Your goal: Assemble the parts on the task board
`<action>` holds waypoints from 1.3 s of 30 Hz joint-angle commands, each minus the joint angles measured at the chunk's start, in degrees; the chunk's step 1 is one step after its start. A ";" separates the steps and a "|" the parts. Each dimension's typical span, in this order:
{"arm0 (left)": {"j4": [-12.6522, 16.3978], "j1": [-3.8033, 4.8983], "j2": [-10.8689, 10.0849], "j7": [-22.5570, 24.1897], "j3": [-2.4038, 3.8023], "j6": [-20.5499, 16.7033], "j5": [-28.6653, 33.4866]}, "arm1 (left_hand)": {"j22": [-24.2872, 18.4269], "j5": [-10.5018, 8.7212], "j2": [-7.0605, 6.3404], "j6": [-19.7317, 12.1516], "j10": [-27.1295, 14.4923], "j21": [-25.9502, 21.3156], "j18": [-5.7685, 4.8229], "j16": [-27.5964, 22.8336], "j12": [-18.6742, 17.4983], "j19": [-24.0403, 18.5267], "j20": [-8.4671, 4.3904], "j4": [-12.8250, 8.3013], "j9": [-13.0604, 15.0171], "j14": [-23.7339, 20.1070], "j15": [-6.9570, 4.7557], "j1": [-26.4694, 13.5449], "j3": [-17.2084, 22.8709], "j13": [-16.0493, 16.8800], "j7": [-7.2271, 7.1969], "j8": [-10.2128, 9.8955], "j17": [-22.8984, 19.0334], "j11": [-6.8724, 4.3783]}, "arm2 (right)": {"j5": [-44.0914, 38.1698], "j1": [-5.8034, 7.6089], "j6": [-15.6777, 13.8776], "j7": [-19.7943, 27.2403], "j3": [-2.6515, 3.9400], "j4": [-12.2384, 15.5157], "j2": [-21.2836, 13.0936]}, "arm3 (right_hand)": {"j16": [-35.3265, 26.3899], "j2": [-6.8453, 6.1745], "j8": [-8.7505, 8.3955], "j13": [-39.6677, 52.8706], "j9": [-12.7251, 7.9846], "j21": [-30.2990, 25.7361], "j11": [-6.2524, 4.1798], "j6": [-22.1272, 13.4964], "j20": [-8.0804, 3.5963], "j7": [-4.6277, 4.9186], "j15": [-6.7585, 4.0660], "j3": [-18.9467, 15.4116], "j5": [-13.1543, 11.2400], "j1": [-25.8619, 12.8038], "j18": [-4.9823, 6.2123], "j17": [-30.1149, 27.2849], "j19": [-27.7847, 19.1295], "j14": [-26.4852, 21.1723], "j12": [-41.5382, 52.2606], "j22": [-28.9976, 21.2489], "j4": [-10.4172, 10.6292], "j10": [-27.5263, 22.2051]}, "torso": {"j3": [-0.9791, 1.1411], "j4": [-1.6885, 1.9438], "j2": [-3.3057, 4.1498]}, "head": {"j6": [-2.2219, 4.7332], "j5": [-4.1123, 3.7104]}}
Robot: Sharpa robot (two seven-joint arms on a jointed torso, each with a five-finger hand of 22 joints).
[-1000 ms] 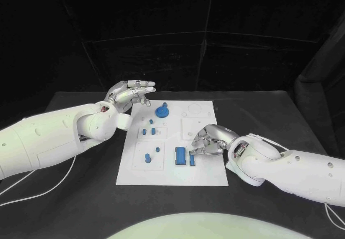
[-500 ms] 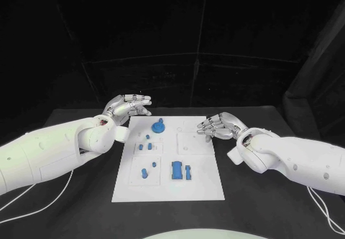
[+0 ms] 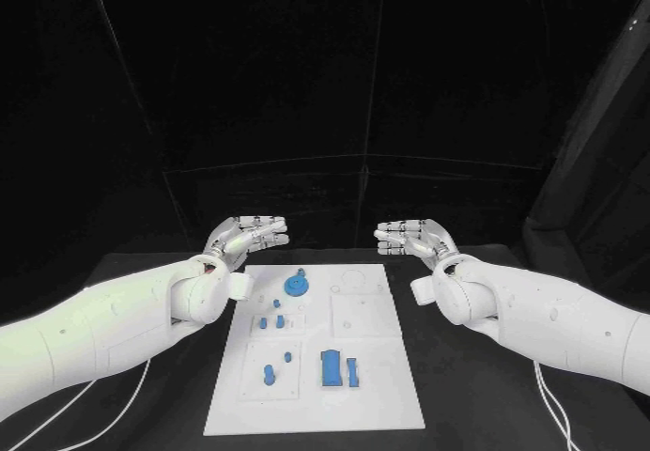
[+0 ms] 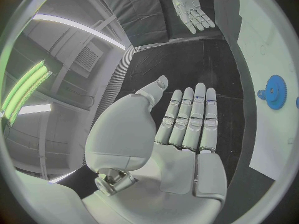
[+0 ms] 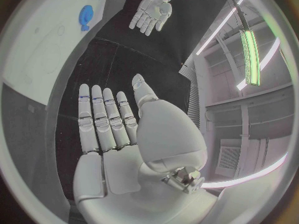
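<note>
The white task board [image 3: 365,376] lies flat in the middle of the black table. On it a blue gear [image 3: 298,283] stands at the far end, small blue pegs [image 3: 273,322] sit at mid-board, and a blue rectangular block [image 3: 331,367] lies near the front. My left hand [image 3: 247,236] is raised above the board's far left corner, fingers straight and together, holding nothing. My right hand [image 3: 410,237] is raised beyond the far right corner, flat too and empty. The left wrist view shows the flat left hand [image 4: 181,129], the gear [image 4: 274,91] and the right hand [image 4: 192,6].
Black table [image 3: 468,395] surface flanks the board on both sides. Dark curtains close the back. A white cable [image 3: 82,413] trails on the table at the left. In the right wrist view the right hand [image 5: 118,129] is spread flat, with the board [image 5: 44,45] beyond it.
My right hand has left the board's middle and moved to the far right, its fingers uncurling flat. My left hand has also shifted and opened a little. The camera has tilted up.
</note>
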 commanded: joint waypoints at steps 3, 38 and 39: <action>0.53 -0.10 -0.21 -0.05 0.11 -0.37 -0.16 | -5.03 -3.10 3.56 -18.53 -18.89 -3.04 -2.90 -5.17 -3.85 -14.80 -5.39 2.60 -3.75 -18.72 -2.73 -24.68 -6.30 -3.51 -3.76 -2.70 -4.58 -3.22 | 0.03 -0.07 -0.53 0.01 0.03 0.65 -0.31 | -3.74 -2.95 -3.77 -6.04 -3.76 -5.13 -2.93 -17.96 -4.70 -3.52 -2.64 3.14 -1.88 -25.72 -3.08 -2.97 -18.04 -19.67 -3.92 -5.63 4.55 -19.58 | 0.19 0.26 -0.19 | -0.05 0.05; 26.60 -7.65 -7.63 1.98 6.91 -33.63 -5.69 | -13.71 -3.10 3.56 -45.89 -46.49 -8.02 -9.67 -13.49 -10.08 -35.80 -15.91 2.60 -3.75 -46.16 -8.73 -61.31 -17.63 -3.51 -10.35 -7.16 -4.58 -10.05 | 10.93 -3.72 -22.28 6.99 1.83 26.38 -10.04 | -3.74 -2.95 -3.77 -6.04 -3.76 -5.13 -9.52 -44.93 -14.68 -10.69 -8.30 3.14 -6.25 -64.21 -10.25 -7.66 -45.50 -49.62 -3.92 -5.63 4.55 -48.97 | 1.99 2.68 -1.95 | -0.50 0.54; 26.60 -7.65 -7.63 1.98 6.91 -33.63 -5.69 | -13.71 -3.10 3.56 -46.20 -46.82 -8.02 -9.67 -13.49 -10.08 -35.99 -15.91 2.60 -3.75 -46.49 -8.73 -61.75 -17.63 -3.51 -10.35 -7.16 -4.58 -10.05 | 10.93 -3.72 -22.28 6.99 1.83 26.38 -10.04 | -3.74 -2.95 -3.77 -6.04 -3.76 -5.13 -9.52 -45.24 -14.68 -10.69 -8.30 3.14 -6.25 -64.66 -10.25 -7.66 -45.83 -49.96 -3.92 -5.63 4.55 -49.35 | 1.99 2.68 -1.95 | -0.50 0.54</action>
